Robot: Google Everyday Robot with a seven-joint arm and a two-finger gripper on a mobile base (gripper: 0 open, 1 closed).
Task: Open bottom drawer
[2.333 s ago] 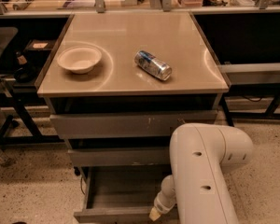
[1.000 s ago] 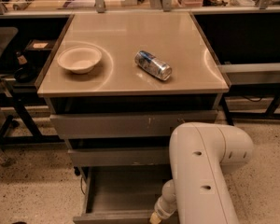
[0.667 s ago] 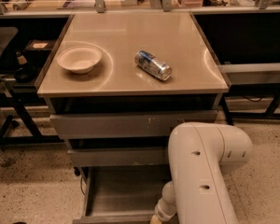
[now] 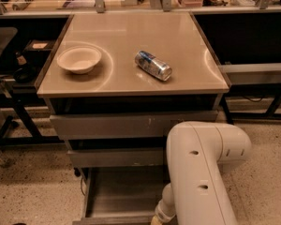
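Fingers [image 4: 157, 219] at front lip, spread cannot tell, bottom drawer [image 4: 124, 196] extended toward camera

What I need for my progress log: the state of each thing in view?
bottom drawer: pulled out, tray interior showing
middle drawer: shut
top drawer: shut
can: lying on its side on the tabletop
bowl: upright, looks empty
gripper: low at the bottom drawer's front edge, mostly out of frame

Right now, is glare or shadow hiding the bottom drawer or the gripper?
Camera view: glare only streaks the tabletop beside the bowl; the bottom drawer, pulled out, lies in dim shade yet its tray shows; the gripper sits at the lower frame edge by the drawer's front, cut off by the picture's edge rather than masked by light.
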